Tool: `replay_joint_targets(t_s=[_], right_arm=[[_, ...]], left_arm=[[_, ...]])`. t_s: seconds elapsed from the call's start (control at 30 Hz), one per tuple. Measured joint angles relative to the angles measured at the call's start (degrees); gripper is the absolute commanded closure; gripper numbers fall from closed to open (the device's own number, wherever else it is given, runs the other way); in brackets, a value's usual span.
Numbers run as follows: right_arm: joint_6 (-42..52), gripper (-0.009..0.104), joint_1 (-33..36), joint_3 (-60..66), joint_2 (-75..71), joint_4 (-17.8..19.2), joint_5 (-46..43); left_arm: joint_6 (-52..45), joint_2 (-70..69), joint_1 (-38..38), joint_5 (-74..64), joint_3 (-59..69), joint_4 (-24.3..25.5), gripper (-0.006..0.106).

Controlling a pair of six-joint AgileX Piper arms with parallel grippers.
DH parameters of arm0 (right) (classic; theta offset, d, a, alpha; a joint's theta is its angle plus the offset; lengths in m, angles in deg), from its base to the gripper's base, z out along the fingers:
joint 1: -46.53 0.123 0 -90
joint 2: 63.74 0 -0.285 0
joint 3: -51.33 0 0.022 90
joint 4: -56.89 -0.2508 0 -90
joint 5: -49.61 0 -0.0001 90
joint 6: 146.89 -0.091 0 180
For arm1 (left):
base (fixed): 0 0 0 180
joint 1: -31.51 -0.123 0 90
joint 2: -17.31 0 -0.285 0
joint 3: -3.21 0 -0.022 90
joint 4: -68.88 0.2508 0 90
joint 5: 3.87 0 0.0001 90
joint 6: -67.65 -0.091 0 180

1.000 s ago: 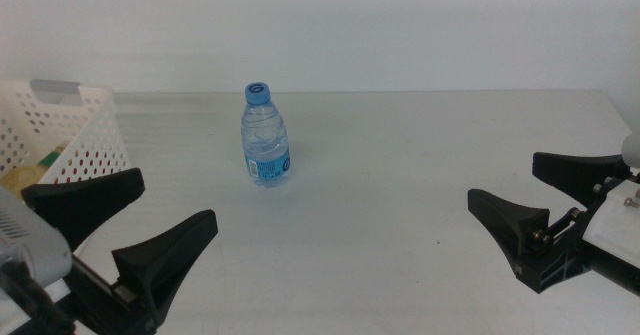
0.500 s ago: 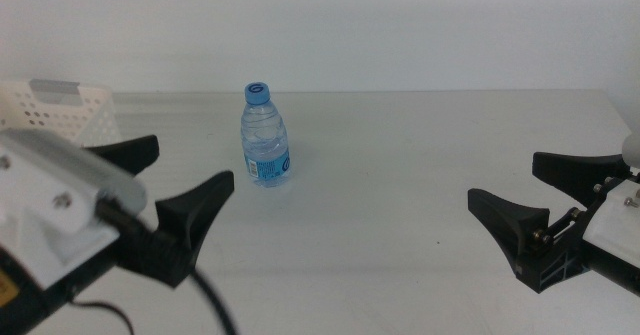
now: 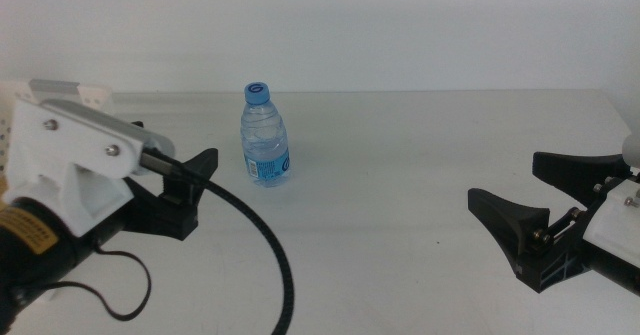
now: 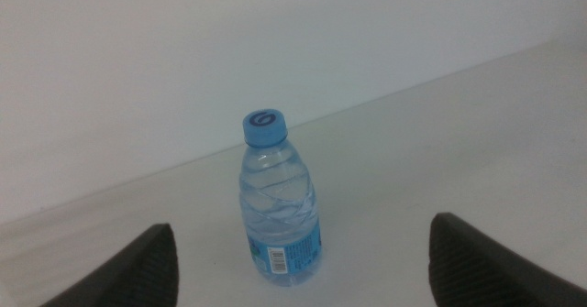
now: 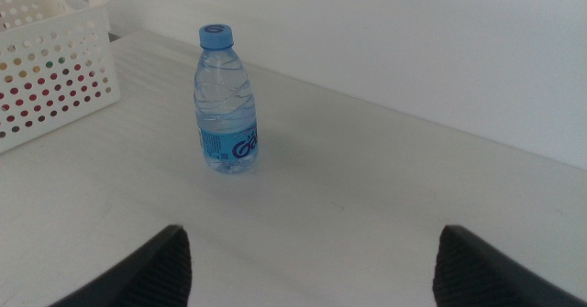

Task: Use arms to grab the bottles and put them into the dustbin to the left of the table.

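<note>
A small clear water bottle (image 3: 265,140) with a blue cap and blue label stands upright on the off-white table (image 3: 400,175), left of centre. My left gripper (image 3: 197,178) points at it from the left, a short gap away. In the left wrist view the bottle (image 4: 280,206) stands beyond and between the two wide-apart jaws, untouched. My right gripper (image 3: 503,180) hangs open at the right edge, far from the bottle (image 5: 227,105). The white perforated dustbin (image 5: 50,60) stands at the table's left; in the middle view only its rim (image 3: 70,87) shows behind the left arm.
The left arm's white body and black cable (image 3: 270,255) cover the table's front left. Coloured items show through the dustbin's holes. A plain white wall (image 3: 400,25) rises behind the table's far edge.
The left arm has lowered slightly and swung round toward the bottle, its jaws now closer to it and its body covering the dustbin. The right arm and the bottle have not moved.
</note>
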Motion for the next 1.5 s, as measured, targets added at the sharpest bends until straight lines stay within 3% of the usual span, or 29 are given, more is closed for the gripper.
replay_joint_targets(t_s=[0.43, 0.7, 0.9, 1.27, 1.5], right_arm=[[0.0, 0.026, 0.0, 0.0, 0.0, 0.0, 0.0], [0.0, 0.026, 0.0, 0.0, 0.0, 0.0, 0.0], [0.0, 0.026, 0.0, 0.0, 0.0, 0.0, 0.0], [0.0, 0.026, 0.0, 0.0, 0.0, 0.0, 0.0], [0.0, 0.026, 0.0, 0.0, 0.0, 0.0, 0.0]], left_arm=[[7.3, 11.8, -0.1, 8.4, 0.0, 7.9, 0.010], [8.7, 15.8, -0.3, 13.4, 0.7, 9.6, 0.010], [11.2, 17.4, -3.4, 23.0, 5.3, 11.0, 0.010], [17.3, 24.9, -8.3, 34.3, 5.7, 19.1, 0.010], [18.6, 31.1, -9.8, 36.8, 3.1, 21.8, 0.010]])
